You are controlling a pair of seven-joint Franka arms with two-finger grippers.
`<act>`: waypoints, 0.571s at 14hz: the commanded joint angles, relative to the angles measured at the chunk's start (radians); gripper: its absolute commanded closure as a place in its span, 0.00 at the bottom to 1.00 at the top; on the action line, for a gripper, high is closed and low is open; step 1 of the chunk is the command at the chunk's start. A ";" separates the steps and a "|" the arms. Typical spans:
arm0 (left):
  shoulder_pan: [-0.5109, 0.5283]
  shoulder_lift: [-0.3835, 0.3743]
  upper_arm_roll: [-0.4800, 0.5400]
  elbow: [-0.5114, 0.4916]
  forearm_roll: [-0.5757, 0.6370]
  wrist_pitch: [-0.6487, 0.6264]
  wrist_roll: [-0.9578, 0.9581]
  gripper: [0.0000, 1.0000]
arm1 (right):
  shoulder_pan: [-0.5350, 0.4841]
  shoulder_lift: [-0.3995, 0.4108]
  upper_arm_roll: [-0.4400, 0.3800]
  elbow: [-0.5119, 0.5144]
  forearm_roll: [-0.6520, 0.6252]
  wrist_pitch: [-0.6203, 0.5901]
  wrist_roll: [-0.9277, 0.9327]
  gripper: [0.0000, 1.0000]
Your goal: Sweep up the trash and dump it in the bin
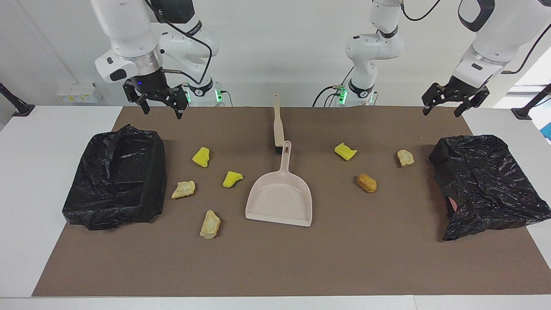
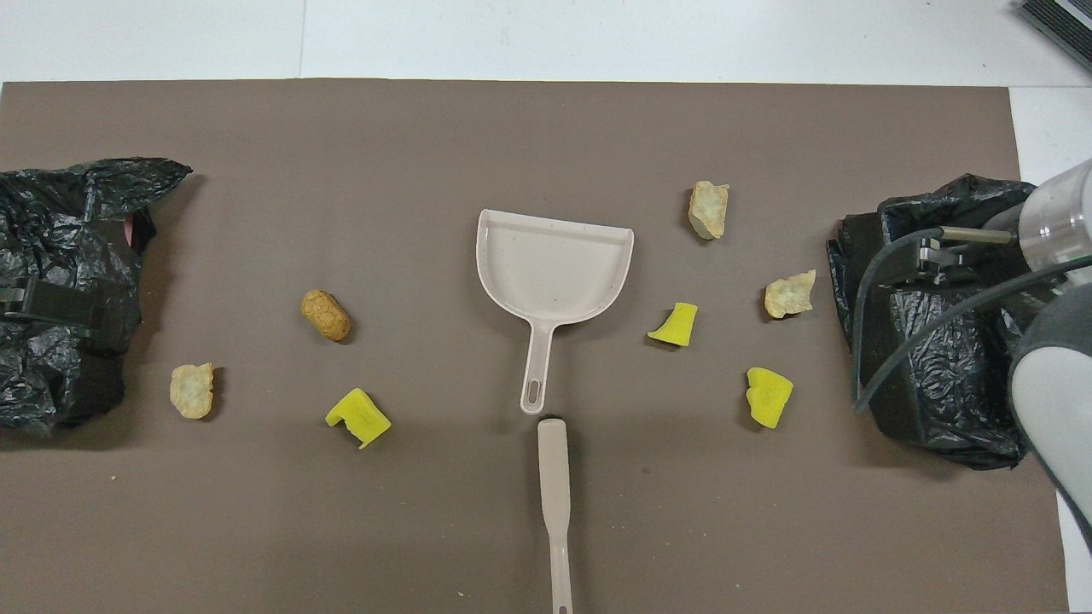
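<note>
Farthest from the robots of the trash, one tan lump (image 1: 210, 224) lies beside the dustpan (image 1: 280, 198); with left hand (image 1: 445, 106) and right hand (image 1: 159, 103) released, we should grip brush (image 1: 278, 125) and dustpan by their handles first.

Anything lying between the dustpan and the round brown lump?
No. Between the dustpan and the round brown lump, the overhead view shows only bare mat.

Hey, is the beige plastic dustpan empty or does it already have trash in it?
Empty. The beige plastic dustpan lies flat on the brown mat, its tray bare; all seven yellow and tan trash chunks sit on the mat around it.
</note>
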 commanded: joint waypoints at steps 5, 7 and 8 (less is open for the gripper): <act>-0.003 -0.025 0.000 -0.029 0.016 0.014 0.015 0.00 | -0.034 -0.007 0.002 -0.015 0.020 0.019 -0.022 0.00; -0.005 -0.025 0.000 -0.029 0.016 0.015 0.015 0.00 | -0.031 -0.007 0.004 -0.015 0.020 0.023 -0.024 0.00; -0.005 -0.025 0.000 -0.030 0.016 0.015 0.015 0.00 | -0.031 -0.007 0.004 -0.015 0.020 0.022 -0.024 0.00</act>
